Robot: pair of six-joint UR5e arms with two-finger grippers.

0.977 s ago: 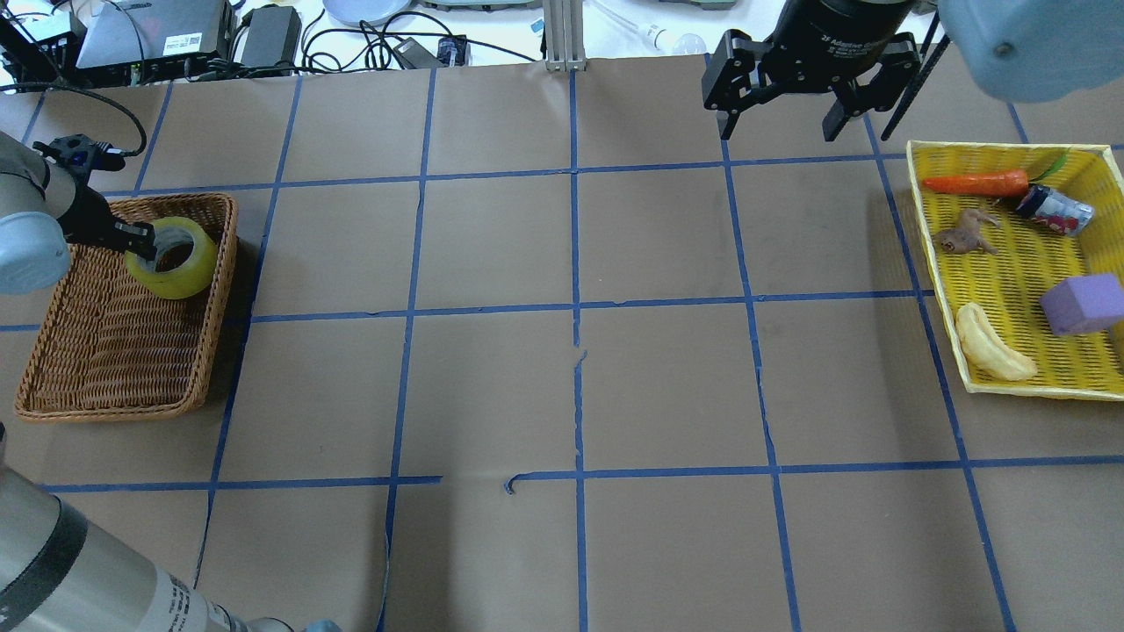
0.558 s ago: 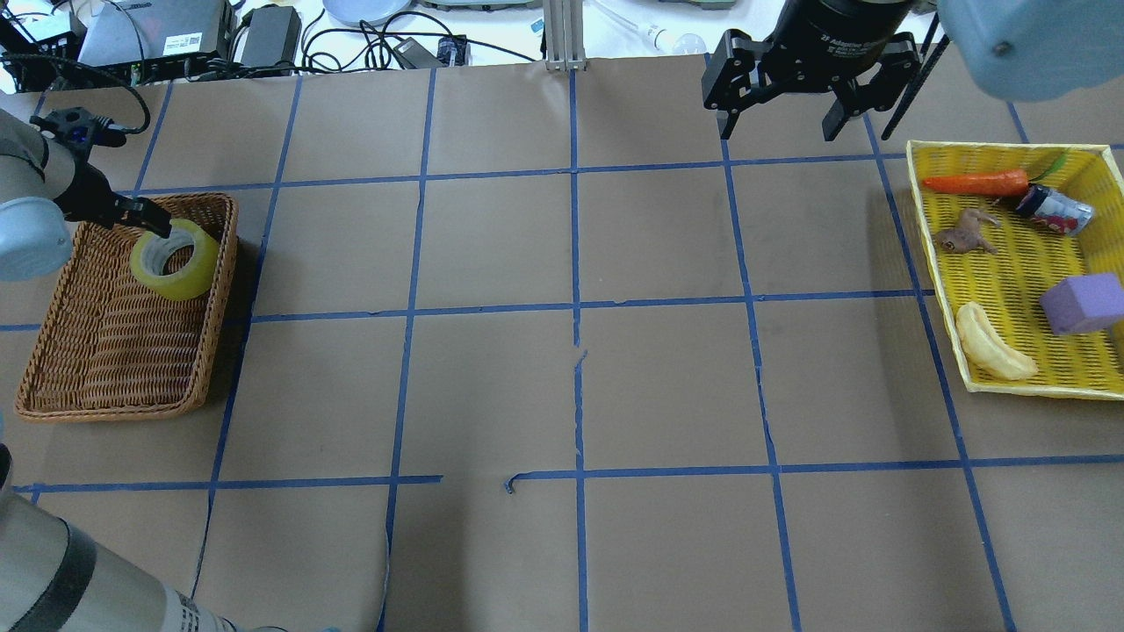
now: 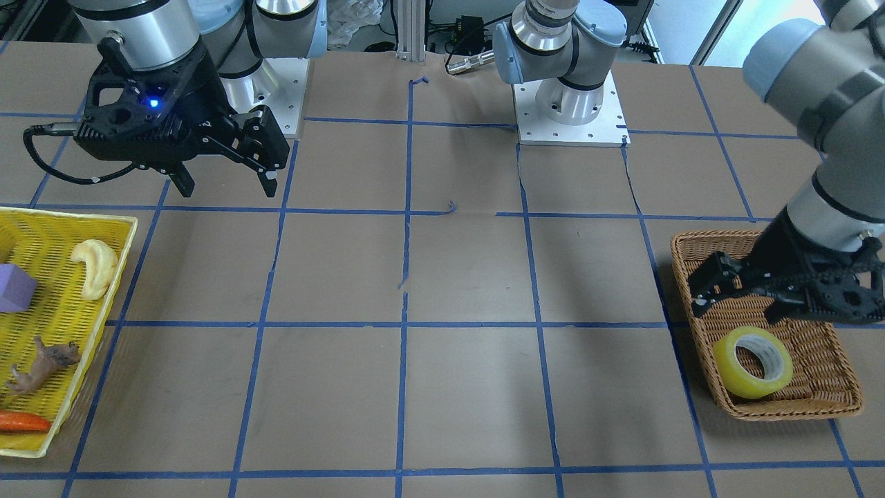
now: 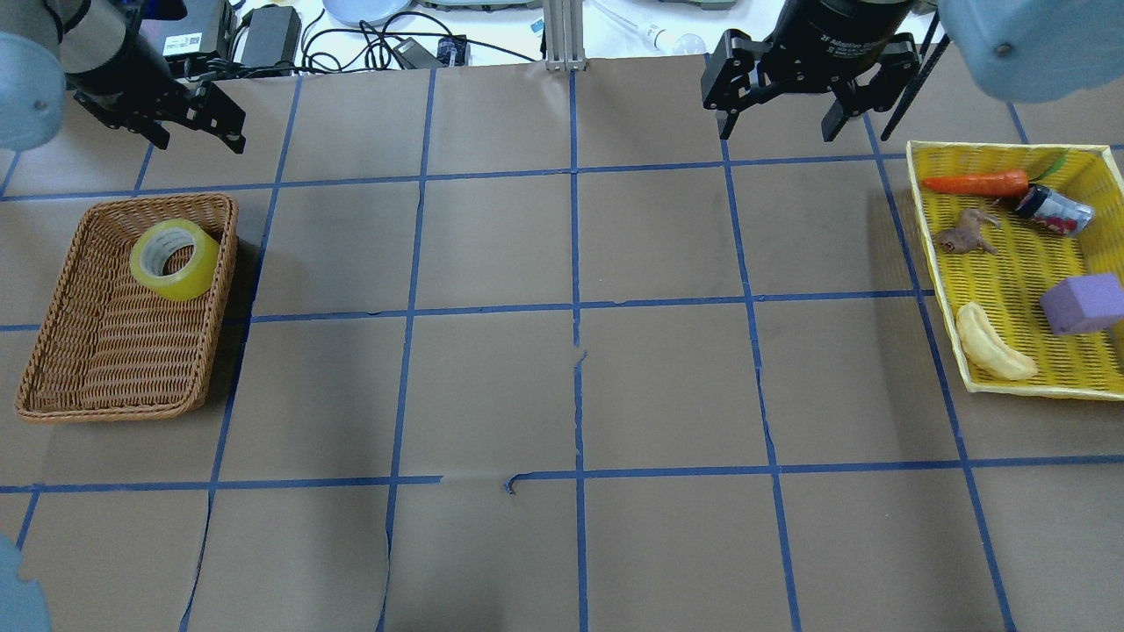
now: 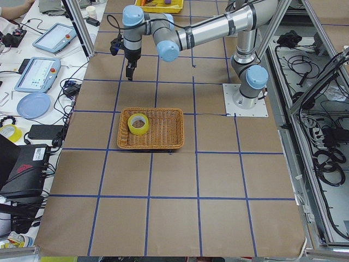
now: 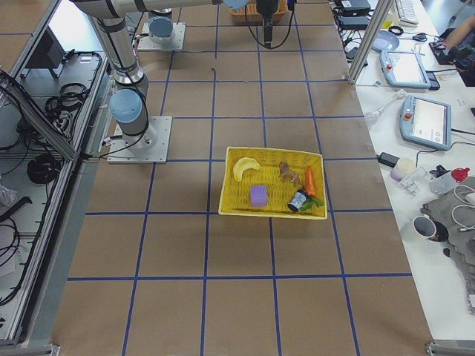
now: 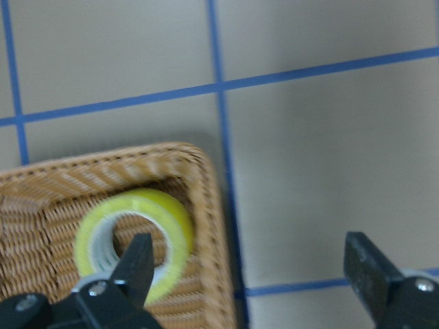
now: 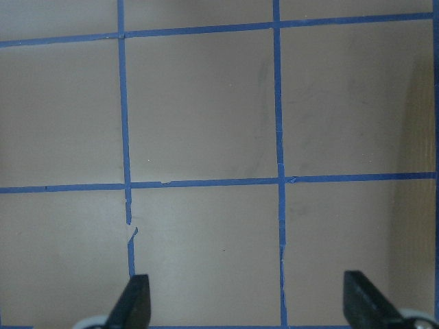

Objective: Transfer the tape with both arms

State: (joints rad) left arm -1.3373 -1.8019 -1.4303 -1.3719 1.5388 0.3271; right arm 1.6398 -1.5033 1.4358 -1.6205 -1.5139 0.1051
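The yellow tape roll lies flat in the far right corner of the wicker basket. It also shows in the front view and the left wrist view. My left gripper is open and empty, raised above the table beyond the basket, apart from the tape. In the left wrist view its jaws stand wide, with the tape below the left finger. My right gripper is open and empty, held high over the far right of the table, and also shows in the front view.
A yellow mesh tray at the right edge holds a carrot, a can, a brown toy animal, a purple block and a banana. Cables and devices lie past the far edge.
My left gripper has let go of the tape and risen up and away toward the far edge. The tape stays lying in the basket. The right arm has not moved.
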